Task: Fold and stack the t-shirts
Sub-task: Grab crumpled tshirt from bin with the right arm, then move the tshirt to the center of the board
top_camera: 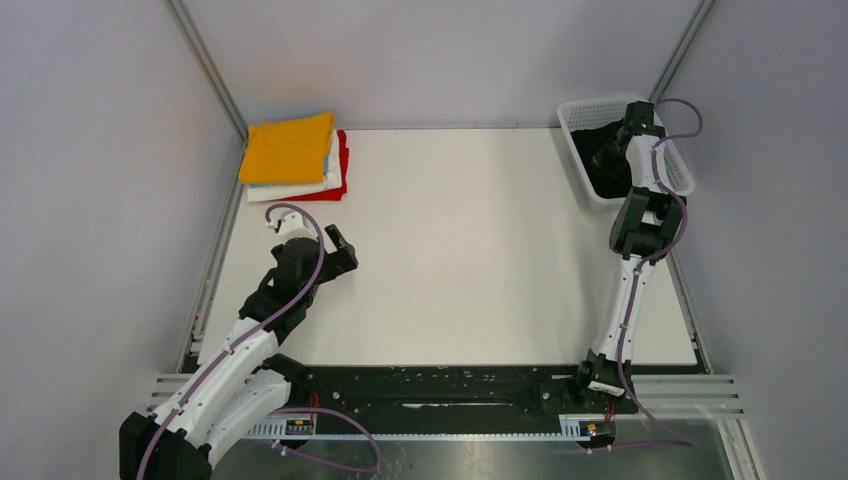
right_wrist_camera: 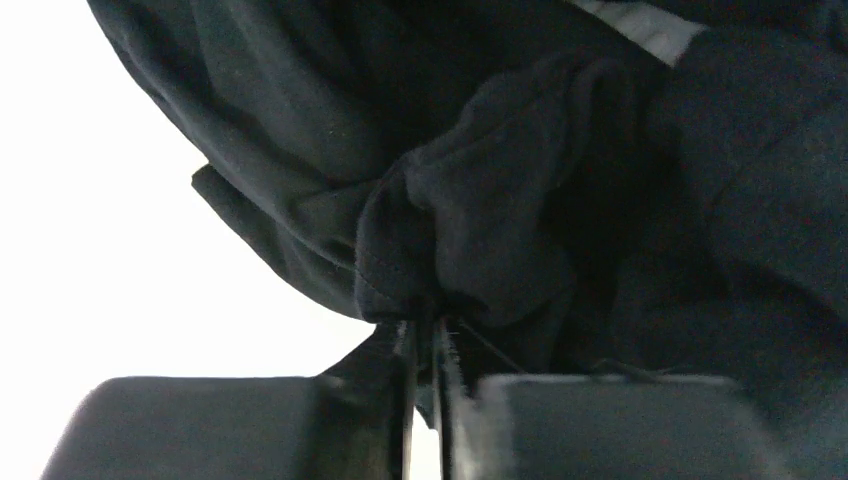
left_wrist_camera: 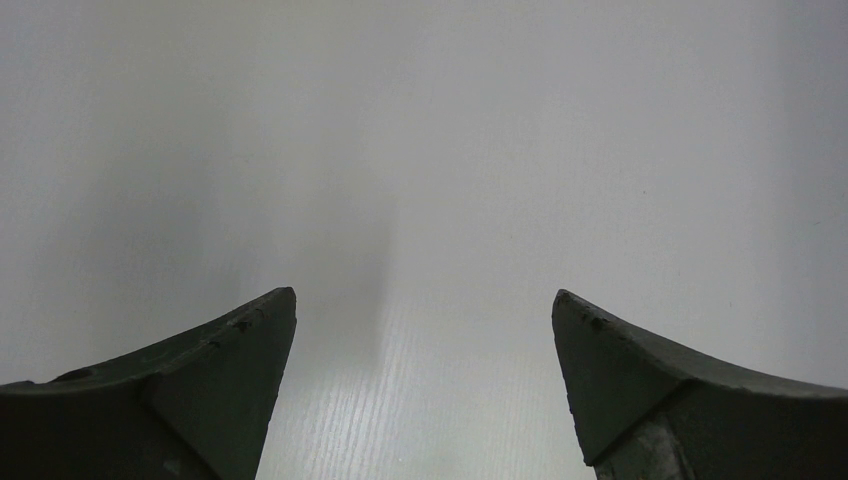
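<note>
Little of the black t-shirt (top_camera: 603,172) can be made out from overhead: it lies in the white mesh basket (top_camera: 590,104) at the far right corner of the counter (top_camera: 470,250), and the right arm reaching into the basket covers much of it. The right wrist view is filled with dark, creased cloth whose outline runs off the frame on three sides, so the shirt's overall shape cannot be told. In that view the right end effector (right_wrist_camera: 424,325) is clenched, its two fingers pressed almost together on a bunched fold of the black cloth, which sits right at the fingertips and spreads up and away from them. At the far left corner of the counter a folded stack lies just beyond the left arm's wrist. Only the orange-yellow t-shirt (top_camera: 288,148) on top shows its full face. The light blue t-shirt (top_camera: 262,184), the white t-shirt (top_camera: 300,190) and the red t-shirt (top_camera: 344,160) beneath it show as edges only. The left end effector (left_wrist_camera: 425,300) hangs over bare counter on the near left, released, its fingers spread wide with nothing between them; the stack lies beyond it toward the far edge and does not appear in its wrist view. By count: five t-shirts, four folded in the stack and one loose in the basket; one basket; two arms.
</note>
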`<state>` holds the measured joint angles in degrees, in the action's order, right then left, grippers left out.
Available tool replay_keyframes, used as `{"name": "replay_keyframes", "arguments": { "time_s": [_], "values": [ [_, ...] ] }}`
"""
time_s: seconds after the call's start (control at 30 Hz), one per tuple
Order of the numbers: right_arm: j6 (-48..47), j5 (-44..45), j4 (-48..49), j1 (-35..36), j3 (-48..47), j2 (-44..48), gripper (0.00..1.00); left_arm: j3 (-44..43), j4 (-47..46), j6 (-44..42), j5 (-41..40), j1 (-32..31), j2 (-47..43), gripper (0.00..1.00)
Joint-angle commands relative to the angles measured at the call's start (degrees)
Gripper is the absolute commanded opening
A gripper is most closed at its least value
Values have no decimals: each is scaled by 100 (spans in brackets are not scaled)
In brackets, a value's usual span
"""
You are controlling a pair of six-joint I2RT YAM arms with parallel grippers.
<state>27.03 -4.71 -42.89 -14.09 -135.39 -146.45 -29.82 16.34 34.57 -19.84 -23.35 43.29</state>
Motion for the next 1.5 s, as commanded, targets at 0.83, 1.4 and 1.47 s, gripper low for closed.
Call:
{"name": "replay_keyframes", "arguments": {
  "time_s": [0.83, 1.4, 1.47],
  "values": [
    [-1308, -1314, 2549, 784, 2304, 5704, 0, 56, 184, 194, 217, -2, -1068, 99],
    [147, -2844, 4038, 2863, 3530, 7285, 0, 9, 607, 410, 456, -2, -1702, 99],
    [412, -2980, 4493, 2908, 4110, 7482, 0, 28, 642, 464, 436, -2, -1749, 99]
  ]
}}
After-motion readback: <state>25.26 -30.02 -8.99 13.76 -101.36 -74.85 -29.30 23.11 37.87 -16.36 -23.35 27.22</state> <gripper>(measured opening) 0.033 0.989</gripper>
